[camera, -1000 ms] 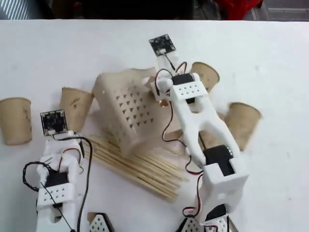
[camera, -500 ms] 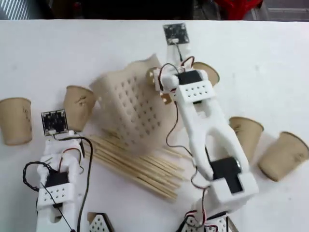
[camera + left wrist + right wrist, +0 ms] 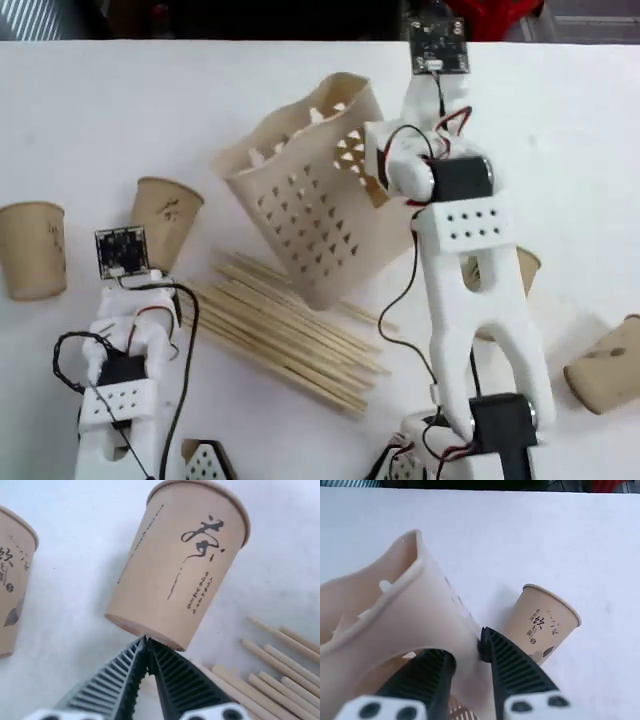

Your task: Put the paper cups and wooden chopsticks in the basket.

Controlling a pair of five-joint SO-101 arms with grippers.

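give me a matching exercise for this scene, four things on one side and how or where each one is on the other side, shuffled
Things
1. basket
2. wooden chopsticks
3. left gripper
4. rightmost paper cup

States
A. shut, tips right by another paper cup
B. lying on its side
C. tilted, its wall clamped in the right gripper
D. piled flat on the table between the arms

Pairs: 1-C, 2-D, 3-A, 4-B
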